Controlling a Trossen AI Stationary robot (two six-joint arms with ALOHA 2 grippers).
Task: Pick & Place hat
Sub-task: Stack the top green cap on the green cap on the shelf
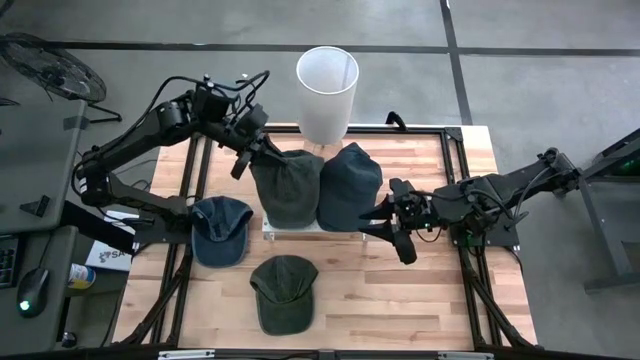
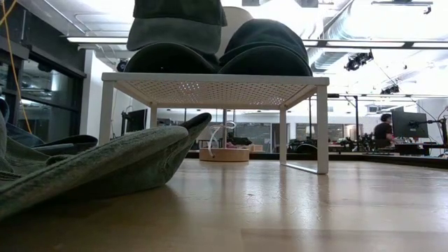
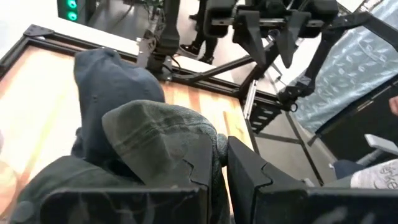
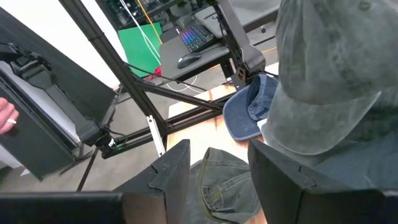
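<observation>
Four caps crowd the white rack [image 1: 268,233]: a dark green cap [image 1: 287,187] and a navy cap [image 1: 349,186] on top, a blue cap [image 1: 221,230] and an olive cap [image 1: 283,292] on the table beside it, while the left gripper [image 1: 262,155] pinches the dark green cap's far edge and the right gripper [image 1: 392,232] hangs part-open, empty, just beside the navy cap.

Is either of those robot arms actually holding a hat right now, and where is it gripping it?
The left gripper pinches the grey-green hat on the white stand by its top fabric. The right gripper holds nothing.
</observation>
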